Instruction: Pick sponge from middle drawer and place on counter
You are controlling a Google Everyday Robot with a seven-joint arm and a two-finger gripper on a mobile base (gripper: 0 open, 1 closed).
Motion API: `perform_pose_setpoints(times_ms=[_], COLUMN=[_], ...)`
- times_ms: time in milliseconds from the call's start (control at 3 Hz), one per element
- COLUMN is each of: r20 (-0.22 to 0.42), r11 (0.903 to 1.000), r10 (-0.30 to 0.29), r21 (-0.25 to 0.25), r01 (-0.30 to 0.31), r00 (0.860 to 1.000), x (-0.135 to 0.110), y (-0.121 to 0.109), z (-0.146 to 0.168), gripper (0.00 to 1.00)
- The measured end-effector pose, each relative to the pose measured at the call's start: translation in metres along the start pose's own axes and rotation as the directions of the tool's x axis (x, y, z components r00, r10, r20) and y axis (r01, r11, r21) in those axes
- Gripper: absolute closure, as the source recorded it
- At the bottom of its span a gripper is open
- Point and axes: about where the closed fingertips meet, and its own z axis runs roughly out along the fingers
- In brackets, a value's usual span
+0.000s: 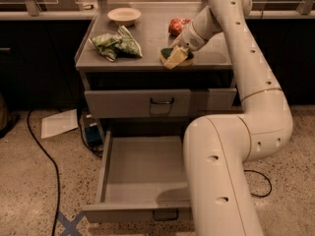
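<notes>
The sponge (pixel 174 57), yellow foam with a dark green face, is tilted at the front edge of the counter (pixel 147 33), touching or just above its surface. My gripper (pixel 181 49) comes in from the right and is shut on the sponge from above. The middle drawer (pixel 140 167) is pulled open below, and its flat grey floor is bare. My arm's large white links cover the drawer's right side.
On the counter are light-green snack bags (pixel 116 44) at the left, a white bowl (pixel 124 16) at the back and a red object (pixel 177 26) behind my gripper. The upper drawer (pixel 152 102) is closed. Paper (pixel 59 123) and a cable (pixel 44 151) lie on the floor at the left.
</notes>
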Motion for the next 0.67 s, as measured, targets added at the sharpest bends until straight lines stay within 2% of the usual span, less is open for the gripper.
perform_pose_setpoints(times_ms=[333, 667], r20=[0.001, 0.010], r11=[1.0000, 0.9996], r10=[0.000, -0.007], r21=[0.001, 0.026], r01=[0.000, 0.007], r00=[1.000, 1.000], x=[-0.0006, -0.0100], y=[0.0004, -0.0047], z=[0.0016, -0.0020], gripper=[1.00, 1.00])
